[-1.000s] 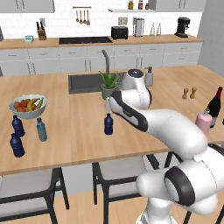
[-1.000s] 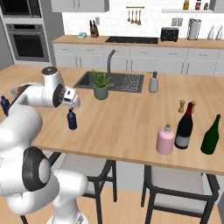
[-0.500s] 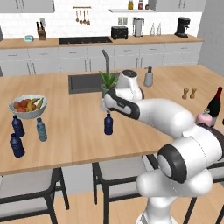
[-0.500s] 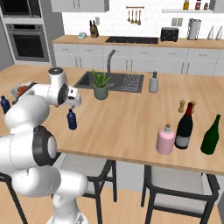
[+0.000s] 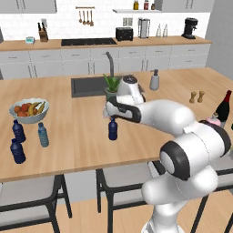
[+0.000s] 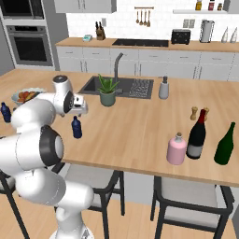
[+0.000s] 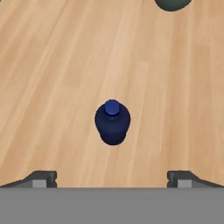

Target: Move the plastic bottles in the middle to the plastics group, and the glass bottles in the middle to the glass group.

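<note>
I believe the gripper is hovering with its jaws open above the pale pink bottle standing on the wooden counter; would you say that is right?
Not quite: the bottle under the open gripper is the dark navy bottle, not the pink one. The hand view shows it standing upright on the wooden counter, and the gripper holds nothing.

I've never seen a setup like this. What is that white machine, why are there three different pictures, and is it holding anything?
It is a white robot arm on a driving base, in a computer-rendered kitchen. Two pictures come from cameras on the base, behind the arm to its left and right. The third looks down from the hand itself. Its grasping tool is open and holds nothing; it hangs above a dark navy bottle standing on the wooden counter. Also on the counter: a fruit bowl with two navy bottles and a teal bottle nearby, a potted plant, a pink bottle and a dark wine bottle.
</note>
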### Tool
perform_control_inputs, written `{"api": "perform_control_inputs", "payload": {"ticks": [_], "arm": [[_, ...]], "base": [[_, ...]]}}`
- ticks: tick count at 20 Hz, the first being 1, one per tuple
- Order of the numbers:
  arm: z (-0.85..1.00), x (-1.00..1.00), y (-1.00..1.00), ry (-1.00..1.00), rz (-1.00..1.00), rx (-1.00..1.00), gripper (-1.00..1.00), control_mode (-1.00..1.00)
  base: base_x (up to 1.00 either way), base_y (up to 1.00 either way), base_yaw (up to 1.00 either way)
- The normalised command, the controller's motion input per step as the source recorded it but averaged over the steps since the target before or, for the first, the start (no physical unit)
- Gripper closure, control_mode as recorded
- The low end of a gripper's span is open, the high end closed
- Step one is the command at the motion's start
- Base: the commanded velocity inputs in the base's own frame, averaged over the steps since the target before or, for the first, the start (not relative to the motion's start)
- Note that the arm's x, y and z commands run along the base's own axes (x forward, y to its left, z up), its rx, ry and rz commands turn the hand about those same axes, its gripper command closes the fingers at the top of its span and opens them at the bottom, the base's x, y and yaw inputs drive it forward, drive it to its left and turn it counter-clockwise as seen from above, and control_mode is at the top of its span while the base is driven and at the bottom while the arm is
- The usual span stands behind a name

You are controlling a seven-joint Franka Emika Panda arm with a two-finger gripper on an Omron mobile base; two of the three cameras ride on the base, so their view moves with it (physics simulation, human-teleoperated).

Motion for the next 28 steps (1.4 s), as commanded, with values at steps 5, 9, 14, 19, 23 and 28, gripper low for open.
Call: {"api": "perform_control_inputs", "payload": {"ticks": [5, 9, 14, 19, 23, 28], "arm": [[-0.23, 0.0, 0.14, 0.0, 0.0, -0.03, -1.0, -1.0], [-0.24, 0.09, 0.0, -0.01, 0.0, -0.01, -1.0, -1.0], [-0.2, 0.21, 0.0, -0.02, 0.0, -0.03, -1.0, -1.0], [-0.21, 0.26, 0.0, -0.04, 0.0, 0.0, -1.0, -1.0], [-0.12, 0.09, 0.0, -0.02, 0.0, 0.0, -1.0, -1.0], [-0.07, 0.07, 0.0, 0.0, 0.0, 0.0, -1.0, -1.0]], "base": [[0.0, 0.0, 0.0], [0.0, 0.0, 0.0], [0.0, 0.0, 0.0], [0.0, 0.0, 0.0], [0.0, 0.0, 0.0], [0.0, 0.0, 0.0]]}}
